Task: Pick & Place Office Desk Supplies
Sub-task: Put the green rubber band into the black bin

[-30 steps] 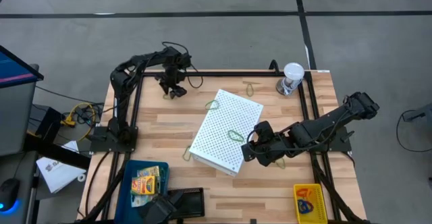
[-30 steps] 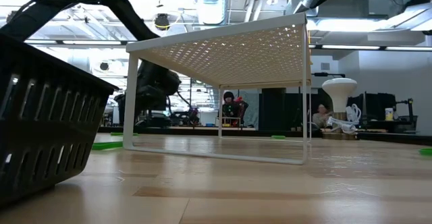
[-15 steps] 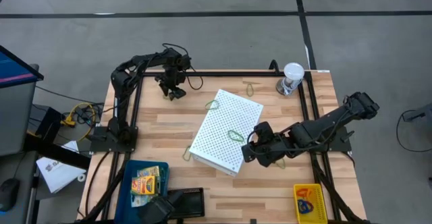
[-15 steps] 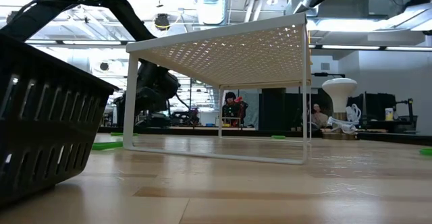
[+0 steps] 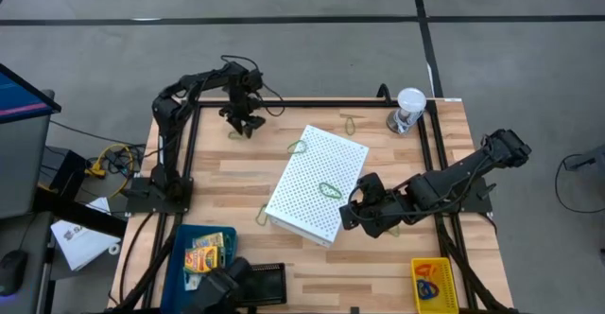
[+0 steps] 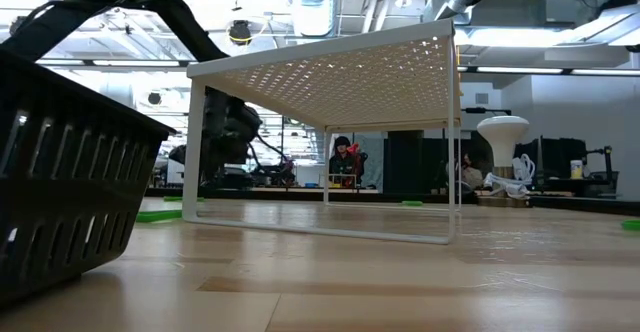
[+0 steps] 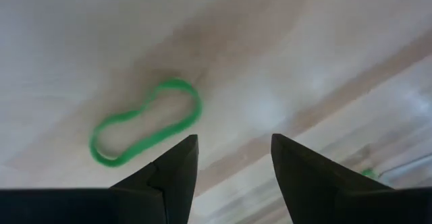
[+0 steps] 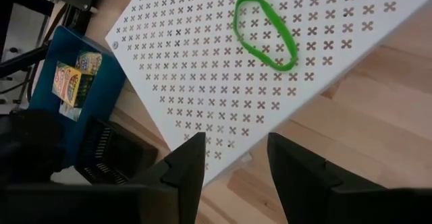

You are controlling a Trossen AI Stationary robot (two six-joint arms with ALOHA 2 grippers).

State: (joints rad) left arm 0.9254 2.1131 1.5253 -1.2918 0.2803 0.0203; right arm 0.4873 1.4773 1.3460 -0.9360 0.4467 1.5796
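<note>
Overhead first: I have the left gripper [image 5: 240, 123] poised at the far left of the wooden surface [image 5: 236, 177], over a small green rubber-band loop [image 5: 235, 134]. The right gripper [image 5: 352, 210] hovers beside the big white perforated box [image 5: 317, 182], just next to the green loop [image 5: 330, 190] lying on its top. A yellow bin [image 5: 433, 284] waits at the near right corner, crayons in the blue tray [image 5: 200, 253].

Low view: only the white box's top [image 6: 330, 72] and a black basket [image 6: 60, 172] show clearly; the right gripper's tips can't be made out.

Left wrist: fingers [image 7: 174, 166] parted and holding nothing, the thin green band [image 7: 145, 121] on the wood just ahead, so I judge a descent comes next.

Right wrist: fingers [image 8: 185, 158] also apart and empty, aimed across the perforated top toward its green band [image 8: 264, 32].
</note>
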